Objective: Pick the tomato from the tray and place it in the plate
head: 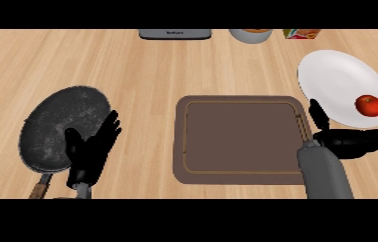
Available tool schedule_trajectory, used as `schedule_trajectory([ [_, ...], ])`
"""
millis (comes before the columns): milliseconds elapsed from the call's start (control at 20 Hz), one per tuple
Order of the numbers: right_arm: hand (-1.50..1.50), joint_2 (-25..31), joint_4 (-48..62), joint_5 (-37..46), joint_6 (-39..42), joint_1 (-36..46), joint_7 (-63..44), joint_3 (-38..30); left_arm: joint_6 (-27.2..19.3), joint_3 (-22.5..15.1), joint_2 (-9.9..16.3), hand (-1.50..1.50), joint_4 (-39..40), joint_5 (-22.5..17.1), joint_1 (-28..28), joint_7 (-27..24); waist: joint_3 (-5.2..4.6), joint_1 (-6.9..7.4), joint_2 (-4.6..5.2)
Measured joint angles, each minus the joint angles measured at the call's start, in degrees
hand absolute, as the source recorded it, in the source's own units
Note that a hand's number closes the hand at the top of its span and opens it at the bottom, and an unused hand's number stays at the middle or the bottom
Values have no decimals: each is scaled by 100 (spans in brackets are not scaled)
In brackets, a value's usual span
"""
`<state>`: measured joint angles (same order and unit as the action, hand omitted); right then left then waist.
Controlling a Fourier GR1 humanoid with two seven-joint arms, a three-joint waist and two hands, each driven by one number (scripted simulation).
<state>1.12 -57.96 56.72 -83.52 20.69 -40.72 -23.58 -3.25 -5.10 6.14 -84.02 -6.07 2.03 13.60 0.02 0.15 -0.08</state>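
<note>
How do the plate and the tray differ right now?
The plate is white and round; the tray is brown and rectangular with rounded corners. The plate holds the tomato near its lower right rim; the tray has nothing on it. The plate lies at the counter's right side, partly cut by the view's edge; the tray lies in the middle, its lower right corner hidden by the right arm. Both rest flat on the wooden counter.

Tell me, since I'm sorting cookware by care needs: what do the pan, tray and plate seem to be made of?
The pan looks like dark cast iron or speckled non-stick: a matte, mottled black surface, with what seems a wooden handle. The tray appears matte brown plastic or wood, with a thin groove around its rim. The plate looks like glazed white ceramic, smooth and evenly bright; it holds the tomato.
</note>
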Motion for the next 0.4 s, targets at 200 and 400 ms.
schedule_trajectory([
  [200, -150, -68, 62, 129, 1, -140, -280, 227, 41, 32, -39, 0, 67, 17, -5, -46, -3, 16, 2],
  [400, -150, -94, 152, 428, -4, -183, -649, 356, 50, 94, -62, 0, 209, 49, -97, -118, -4, 25, 3],
])
